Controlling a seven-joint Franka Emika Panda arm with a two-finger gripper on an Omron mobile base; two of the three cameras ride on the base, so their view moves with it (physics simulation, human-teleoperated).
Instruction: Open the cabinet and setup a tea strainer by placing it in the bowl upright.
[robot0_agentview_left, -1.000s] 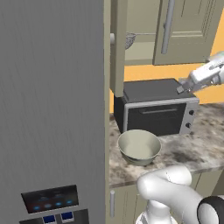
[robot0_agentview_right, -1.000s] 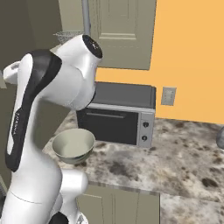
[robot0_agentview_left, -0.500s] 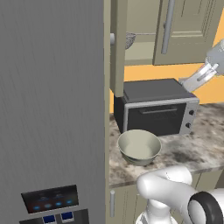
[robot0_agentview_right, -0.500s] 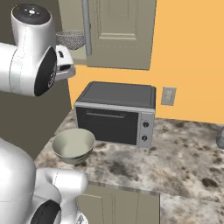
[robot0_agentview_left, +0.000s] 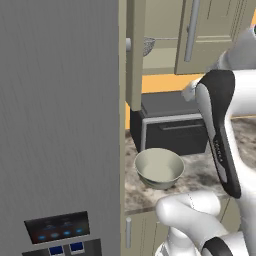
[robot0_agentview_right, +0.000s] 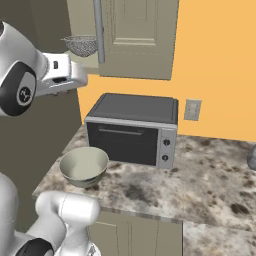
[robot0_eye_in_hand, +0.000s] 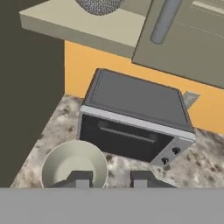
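Arm: raised high over the desk (robot0_agentview_right: 210, 185), its hand in front of the open cabinet (robot0_agentview_right: 137, 37), looking down at the bowl and black oven (robot0_agentview_right: 132, 130).
Pincer (robot0_eye_in_hand: 108, 178): fingers apart, nothing between them; only the left tip hangs above the bowl's near rim in the hand view.
Tea strainer (robot0_agentview_right: 81, 45): on the cabinet's bottom shelf, mesh basket just left of the grey bar handle (robot0_agentview_right: 98, 31); also seen at (robot0_agentview_left: 149, 46).
Bowl (robot0_agentview_right: 83, 166): upright on the desk, near the oven's front left corner, not touching it.
Writing: none legible; oven knobs and fridge panel (robot0_agentview_left: 59, 231) too small.
Room: bare marbled desk right of the oven; fridge wall close on the left.
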